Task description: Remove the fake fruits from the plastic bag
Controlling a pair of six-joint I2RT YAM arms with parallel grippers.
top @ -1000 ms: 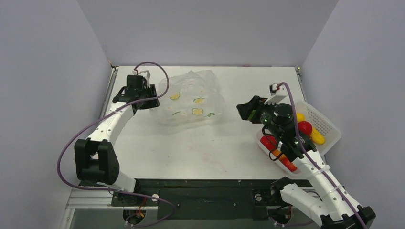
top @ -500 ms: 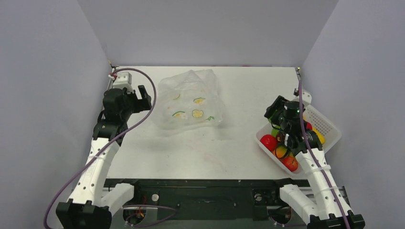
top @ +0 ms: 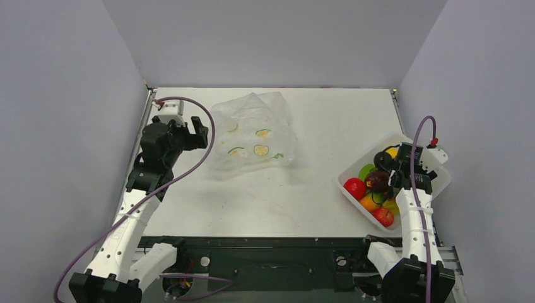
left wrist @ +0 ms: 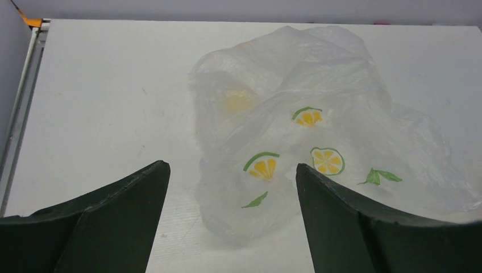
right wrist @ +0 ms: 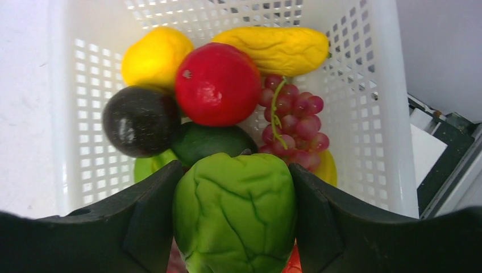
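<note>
The plastic bag lies crumpled at the back middle of the table, clear with citrus prints, and also shows in the left wrist view. A faint yellow patch shows through its film; I cannot tell what it is. My left gripper is open and empty just left of the bag. My right gripper is shut on a wrinkled lime green fruit over the white basket. Below it lie a red fruit, a dark maroon one and purple grapes.
The perforated basket stands at the table's right edge and holds several fruits, among them red, orange and yellow ones. Grey walls close in the table on three sides.
My right arm has swung back from the table's middle to over the basket. My left arm has pulled away from the bag's left edge and turned its gripper toward the bag.
</note>
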